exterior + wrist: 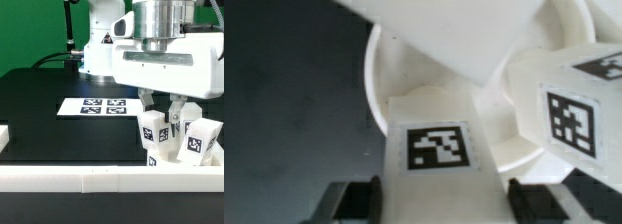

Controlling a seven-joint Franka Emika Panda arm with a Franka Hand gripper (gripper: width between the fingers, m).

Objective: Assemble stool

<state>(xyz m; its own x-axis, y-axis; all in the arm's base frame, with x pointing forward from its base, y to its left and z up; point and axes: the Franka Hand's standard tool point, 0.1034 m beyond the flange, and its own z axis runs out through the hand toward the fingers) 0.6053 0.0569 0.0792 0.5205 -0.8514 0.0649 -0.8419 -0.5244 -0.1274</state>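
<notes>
Pincer (166, 108) down among three white tagged legs (152, 135) clustered at the near edge of the black tabletop (50, 110), against the white border rail (100, 178). Half open, fingers (180, 108) straddling the middle leg (441, 150); gripping it. Marker board (98, 106) flat behind, apart. Curved white seat wall (402, 80) close behind the leg.

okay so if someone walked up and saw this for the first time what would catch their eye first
Probably the big white gripper hanging low over the black table, its fingers down among the tagged white legs by the front border rail. Behind them the marker board lies flat on the table. In the wrist view, one tagged leg sits between the fingers.
</notes>
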